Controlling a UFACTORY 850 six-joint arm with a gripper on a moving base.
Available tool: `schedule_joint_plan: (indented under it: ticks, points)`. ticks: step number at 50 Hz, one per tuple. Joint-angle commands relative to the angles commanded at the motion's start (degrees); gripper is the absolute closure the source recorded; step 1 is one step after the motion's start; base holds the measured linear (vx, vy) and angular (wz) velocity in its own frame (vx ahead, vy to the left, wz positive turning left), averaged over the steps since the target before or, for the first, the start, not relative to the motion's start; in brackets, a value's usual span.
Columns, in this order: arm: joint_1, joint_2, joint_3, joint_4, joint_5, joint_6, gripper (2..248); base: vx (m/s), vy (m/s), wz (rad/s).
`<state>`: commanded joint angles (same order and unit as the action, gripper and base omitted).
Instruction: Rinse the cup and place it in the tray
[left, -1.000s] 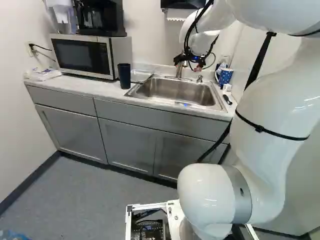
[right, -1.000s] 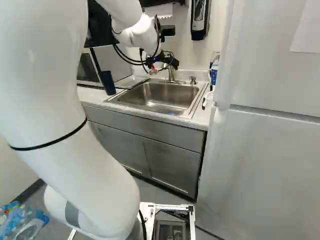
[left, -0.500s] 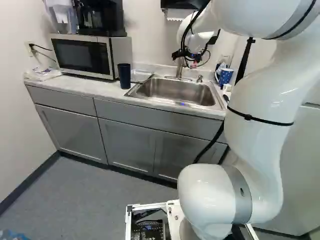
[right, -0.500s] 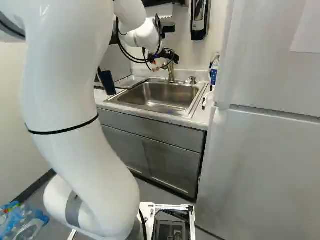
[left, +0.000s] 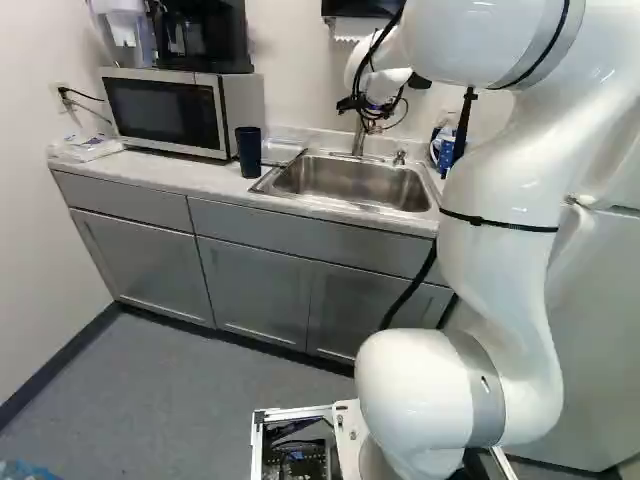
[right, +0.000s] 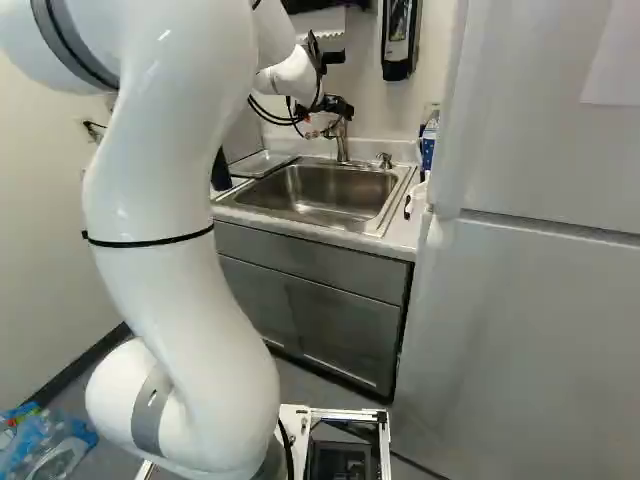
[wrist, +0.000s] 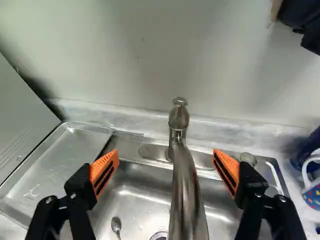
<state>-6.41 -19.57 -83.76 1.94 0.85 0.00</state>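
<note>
Gripping the dark cup (left: 249, 153) mid-body looks smart: probably light, stiffish plastic, slick once wet. It's upright on the tabletop (left: 170, 171), beside the sink (left: 345, 181). Pincer's (wrist: 165, 156) spread wide, holding nothing, faucet (wrist: 185, 187) between its fingers.

A pale countertop (left: 160, 168) is carried by grey cabinets (left: 255, 270), and a steel sink (left: 350, 185) is set into it. At the left of the left base view, a plastic packet (left: 85, 148) is laid on it beside the microwave (left: 165, 110). A dark cup (left: 249, 152) is stood upright between microwave and sink, near the metal tray (wrist: 70, 150). Behind the basin a faucet (wrist: 185, 185) is mounted; beyond the sink's other side, a dotted mug (wrist: 314, 194) is placed
</note>
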Motion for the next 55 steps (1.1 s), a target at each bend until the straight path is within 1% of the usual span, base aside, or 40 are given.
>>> schedule_joint_plan:
  ticks: [34, 55]
  points:
    - [3.34, -8.37, -10.09, 0.00, 4.80, 0.00, 3, 0.000, 0.000, 0.000]
    - [3.36, -8.57, -10.34, 0.00, 9.49, 0.00, 3, 0.000, 0.000, 0.000]
